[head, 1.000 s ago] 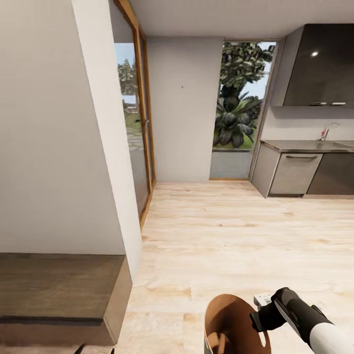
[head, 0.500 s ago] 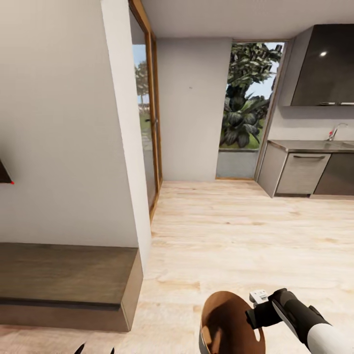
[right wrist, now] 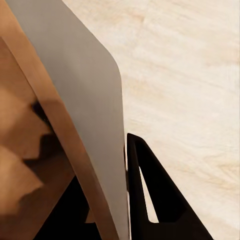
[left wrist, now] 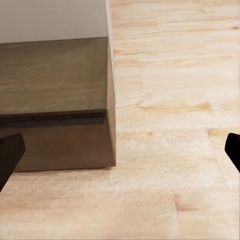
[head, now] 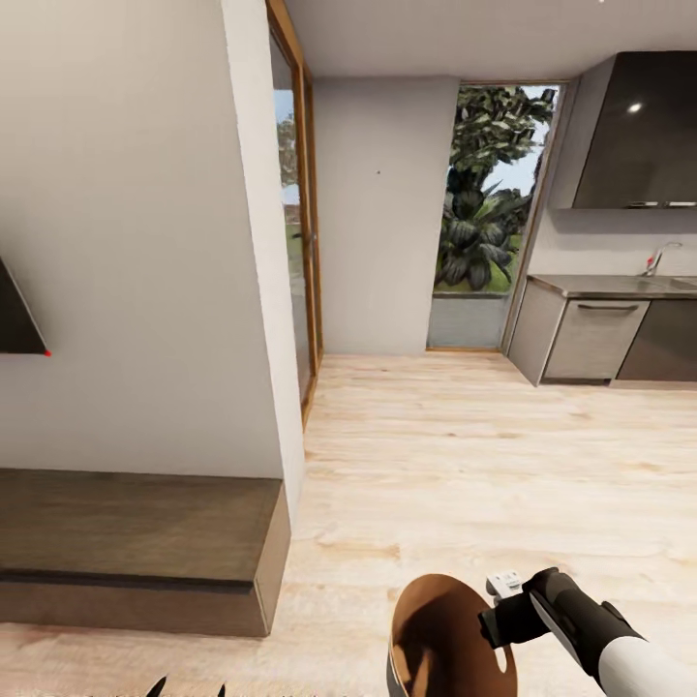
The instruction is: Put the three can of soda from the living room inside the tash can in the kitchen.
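The right claw [head: 496, 620] grips the tash can [head: 440, 639] by its rim, above the wood floor [head: 484, 455]. The left claw [left wrist: 120, 150] is spread open. Any cans inside seem hidden.

The tash can [head: 440, 639] runs off the bottom edge of the head view, its base out of frame and its depths lost in shadow. Its rim hides the tips of the right gripper [head: 496, 625]. At lower left, the left gripper's fingers [head: 155, 687] barely poke in. At mid left, a dark panel [head: 17, 315] is cut by the edge.
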